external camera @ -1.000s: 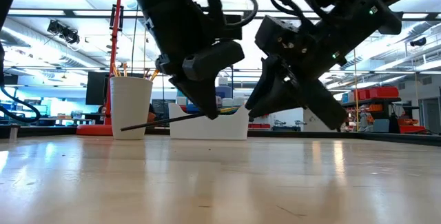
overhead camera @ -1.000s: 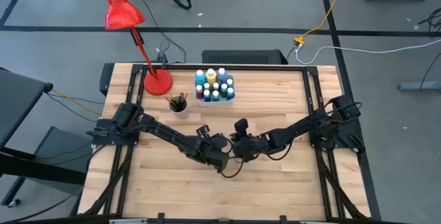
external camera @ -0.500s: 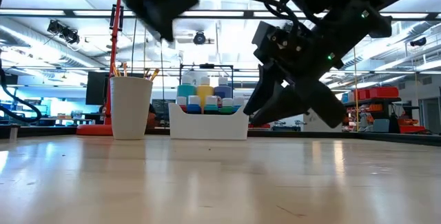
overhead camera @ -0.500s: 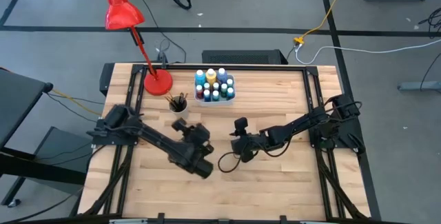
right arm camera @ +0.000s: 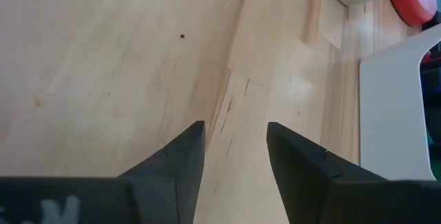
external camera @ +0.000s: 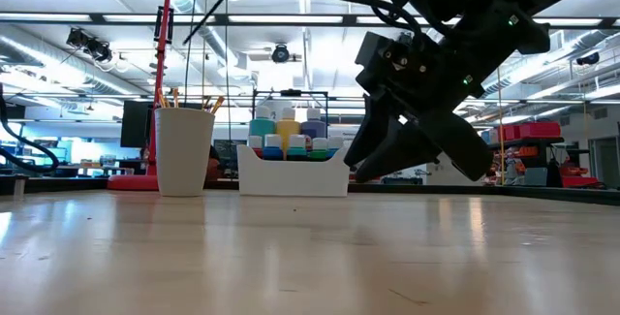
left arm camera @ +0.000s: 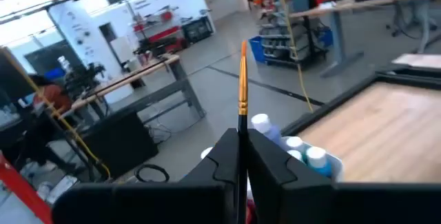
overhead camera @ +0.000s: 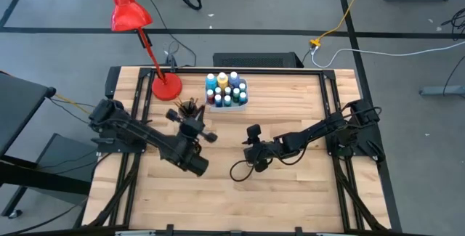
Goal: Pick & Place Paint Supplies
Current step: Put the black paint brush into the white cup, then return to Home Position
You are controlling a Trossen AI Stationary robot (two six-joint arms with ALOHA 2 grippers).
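My left gripper (left arm camera: 241, 134) is raised high over the table's left half, just near of the white cup (overhead camera: 189, 110), and is shut on a thin paintbrush (left arm camera: 242, 79). The low view shows that brush (external camera: 208, 12) as a slanted dark line near the top. The cup (external camera: 184, 150) stands on the table with more brushes in it. Beside the cup, a white tray (overhead camera: 227, 104) holds several small paint bottles (overhead camera: 225, 87). My right gripper (right arm camera: 234, 138) hangs open low over the table's middle (overhead camera: 254, 151), with only bare wood between its fingers. My left gripper pinches the paintbrush between its two fingers on the dark stretch (left arm camera: 242, 123) just below the gold metal collar. The gold collar and orange bristle tip stick out past the fingertips, toward the table's far side. The brush is lifted clear of the table and slants in the low view.
A red desk lamp (overhead camera: 166, 86) stands at the far left, its stem leaning over the cup's side of the table. Black rails (overhead camera: 330, 112) edge the table. Bare wood lies open along the near half.
My left gripper has risen from the table's middle, beside my right gripper, and gone toward the left and far side, near the cup. It has tipped up from pointing down to about level. The paintbrush, which lay low over the table, has gone up with it, clear of the wood.
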